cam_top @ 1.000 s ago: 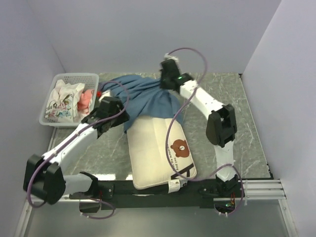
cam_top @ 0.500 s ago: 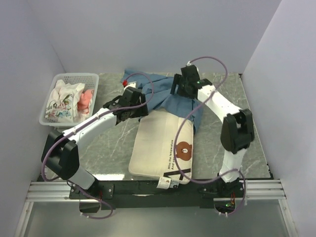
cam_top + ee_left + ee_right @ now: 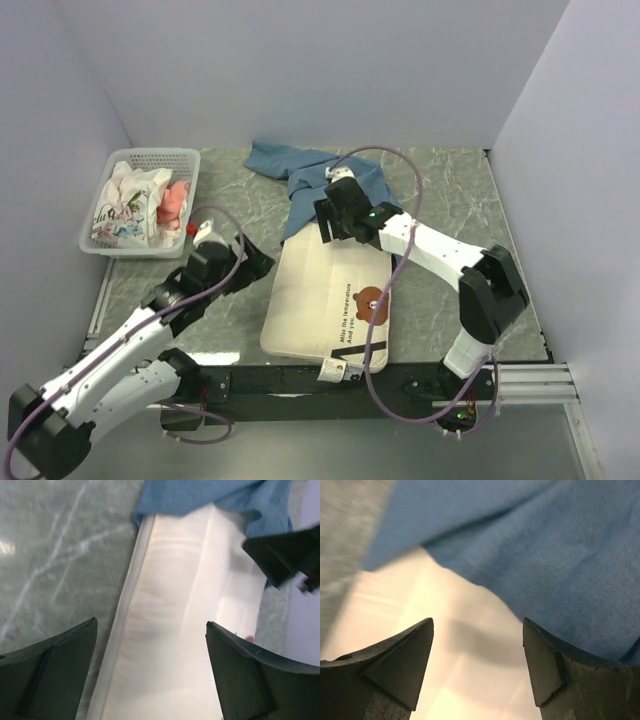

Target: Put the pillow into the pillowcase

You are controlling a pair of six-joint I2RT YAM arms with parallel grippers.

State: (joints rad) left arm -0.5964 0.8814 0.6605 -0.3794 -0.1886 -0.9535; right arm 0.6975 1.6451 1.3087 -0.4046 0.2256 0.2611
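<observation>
On the marble table (image 3: 460, 200), the cream bear-print pillow (image 3: 320, 295) lies with its far edge under the blue pillowcase (image 3: 310, 170), open marble either side, left gripper (image 3: 151, 624) and right gripper (image 3: 477, 621) spread.

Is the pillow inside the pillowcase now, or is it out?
Almost wholly out. The pillow lies bare on the table; the pillowcase only covers its far edge. Whether that edge is inside, cannot tell.

The pillow (image 3: 318, 300) carries a line of black print that seems to begin with "Miss the". The other words read "temperature And you."
</observation>
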